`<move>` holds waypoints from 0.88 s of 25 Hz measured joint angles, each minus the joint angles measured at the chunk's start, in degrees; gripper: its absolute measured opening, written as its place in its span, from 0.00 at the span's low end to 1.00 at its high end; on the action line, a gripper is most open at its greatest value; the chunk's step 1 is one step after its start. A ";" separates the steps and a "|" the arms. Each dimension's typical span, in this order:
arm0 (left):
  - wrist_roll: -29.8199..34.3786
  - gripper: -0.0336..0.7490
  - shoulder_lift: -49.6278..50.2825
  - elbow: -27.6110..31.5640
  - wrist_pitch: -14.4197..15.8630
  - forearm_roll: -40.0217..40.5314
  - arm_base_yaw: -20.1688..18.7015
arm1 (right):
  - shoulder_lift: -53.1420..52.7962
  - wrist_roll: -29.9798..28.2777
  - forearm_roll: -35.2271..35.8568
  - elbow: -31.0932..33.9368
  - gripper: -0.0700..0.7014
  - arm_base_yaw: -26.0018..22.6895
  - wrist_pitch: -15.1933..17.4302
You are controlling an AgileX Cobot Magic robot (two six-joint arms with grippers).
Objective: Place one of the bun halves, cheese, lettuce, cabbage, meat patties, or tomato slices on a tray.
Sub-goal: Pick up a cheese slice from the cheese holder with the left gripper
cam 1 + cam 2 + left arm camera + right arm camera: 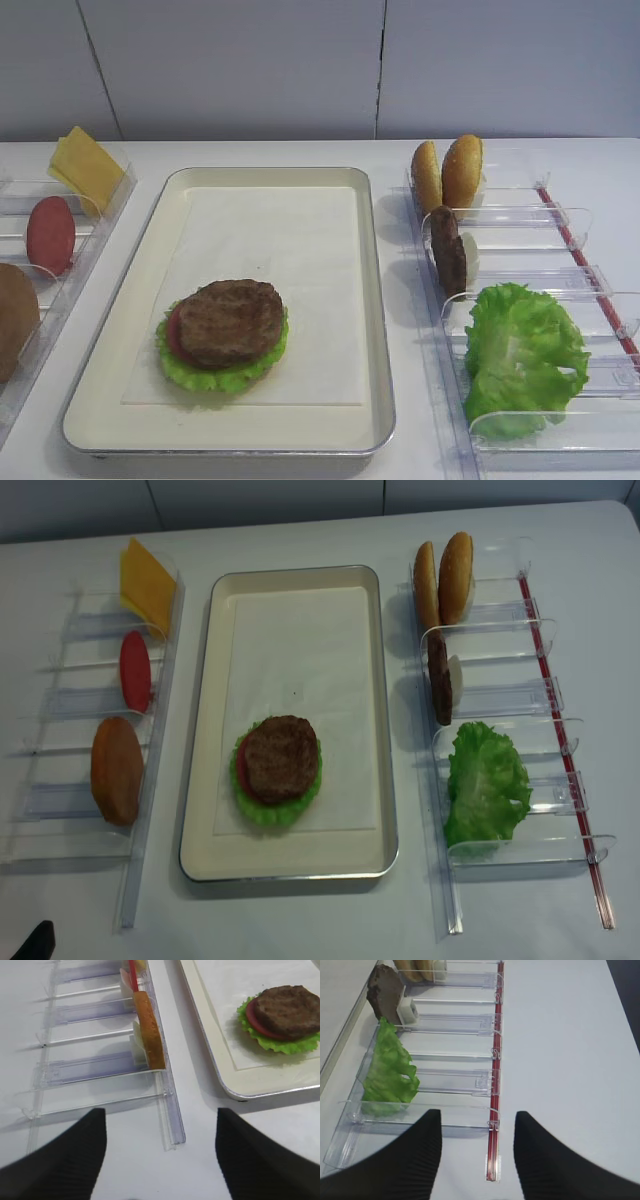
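Stack half built on the tray, both hands empty and back.
You've got lettuce, a tomato slice and a meat patty stacked on the liner near the tray's front left; no bun under or over it that I can see. Your left hand is spread wide over the counter by the left bin, holding nothing; your right hand is spread too, hovering at the near end of the right bin. Left to pick from: cheese, spare tomato, bun halves, second patty, more lettuce. Next item looks like your call, likely cheese or bun.
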 joint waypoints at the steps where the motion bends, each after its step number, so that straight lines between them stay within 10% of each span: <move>1: 0.00 0.64 0.00 0.00 0.00 0.00 0.00 | 0.00 0.00 0.00 0.00 0.57 0.00 0.00; 22: 0.00 0.64 0.00 0.00 0.00 0.00 0.00 | 0.00 0.24 0.00 0.00 0.52 0.00 0.00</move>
